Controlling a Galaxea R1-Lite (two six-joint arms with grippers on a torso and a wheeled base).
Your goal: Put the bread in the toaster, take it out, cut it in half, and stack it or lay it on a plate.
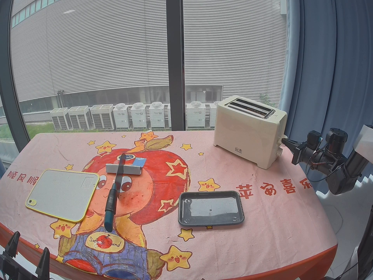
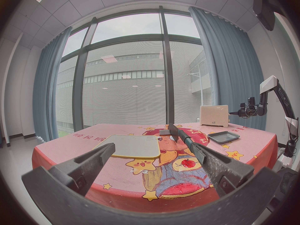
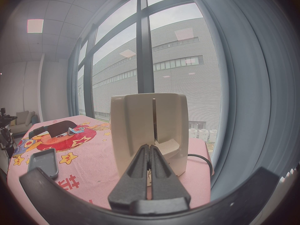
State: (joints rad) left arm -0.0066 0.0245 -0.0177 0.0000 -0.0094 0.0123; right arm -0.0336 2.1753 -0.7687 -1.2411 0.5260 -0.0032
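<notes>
Right claw (image 3: 149, 147) sitting shut, gripping nothing, tips seemingly touching toaster (image 3: 134, 122) lever (image 3: 170, 147) just ahead. Probably toasting step; next move calling for straight travel along slot (image 3: 153, 116).

Mark on toaster (image 1: 248, 137); characters on tablecloth (image 1: 272, 218)

Toaster (image 1: 248, 131) back right; tray (image 1: 211, 208) before it; board (image 1: 62, 193) left.

Right gripper (image 3: 149, 147): black tapered fingers (image 3: 164, 175) on a curved dark bracket (image 3: 47, 192); white-shelled arm (image 1: 365, 142) and loose wires (image 1: 315, 164) are seen behind the wrist.
</notes>
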